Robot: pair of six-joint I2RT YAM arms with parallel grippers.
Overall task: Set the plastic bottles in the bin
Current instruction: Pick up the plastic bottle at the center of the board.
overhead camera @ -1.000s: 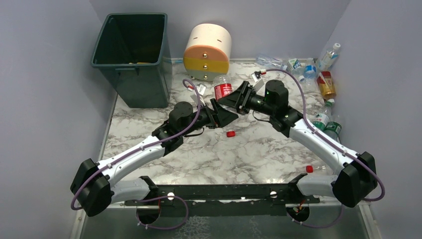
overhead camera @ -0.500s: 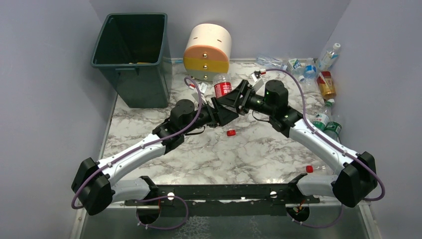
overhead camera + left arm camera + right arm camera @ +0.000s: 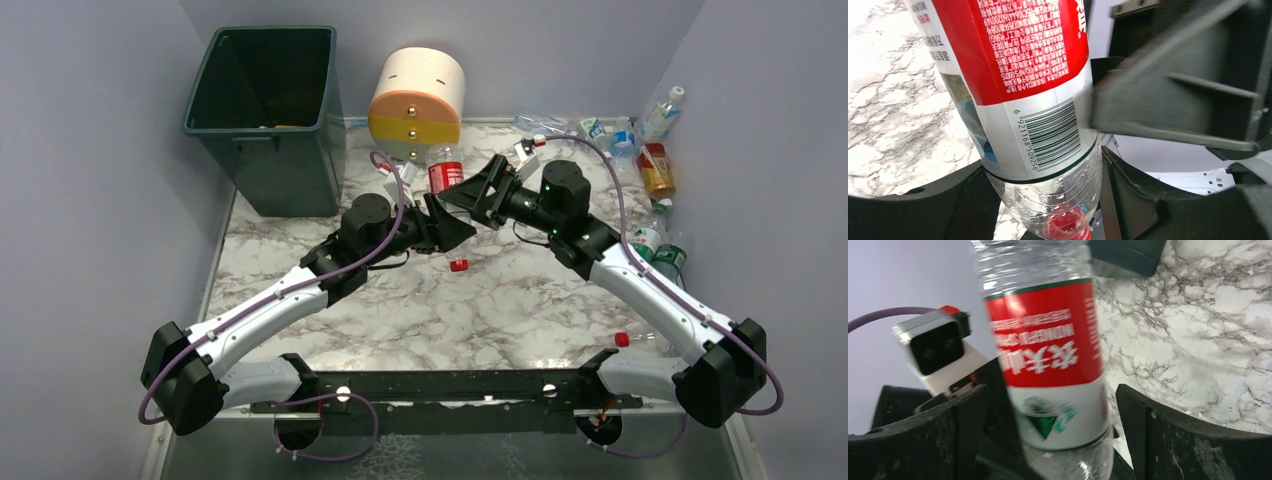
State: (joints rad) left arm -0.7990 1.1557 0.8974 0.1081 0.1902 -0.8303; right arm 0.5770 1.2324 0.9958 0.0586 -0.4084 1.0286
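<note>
**A:** What is the left gripper doing?

**B:** It pinches the red-labelled bottle on the clear shoulder just past the label. Both fingers press against the plastic, and the red cap end points back toward the wrist.

**A:** And the right gripper?

**B:** It sits around the same bottle from the other end, but its jaws stand spread. Its own wrist view shows a sliver of gap on each side of the label, so it does not seem to be carrying anything.

**A:** Why two grippers on one bottle?

**B:** It looks like a handover. The bin stands at the far left, on the left arm's side. The other bottles lie heaped at the far right, where the right arm reaches.

**A:** Where is the bottle exactly?

**B:** It is in the air over the table, just in front of the drawer unit, with the grippers meeting nose to nose.

**A:** Is there room to move?

**B:** It is tight at first. The right gripper probably needs to back off to the right before the left one swings. Leftward the way is open, but the bin's rim is high, so the bottle must rise over the near corner. The red cap sits on the bottle's neck and is no obstacle.
</note>
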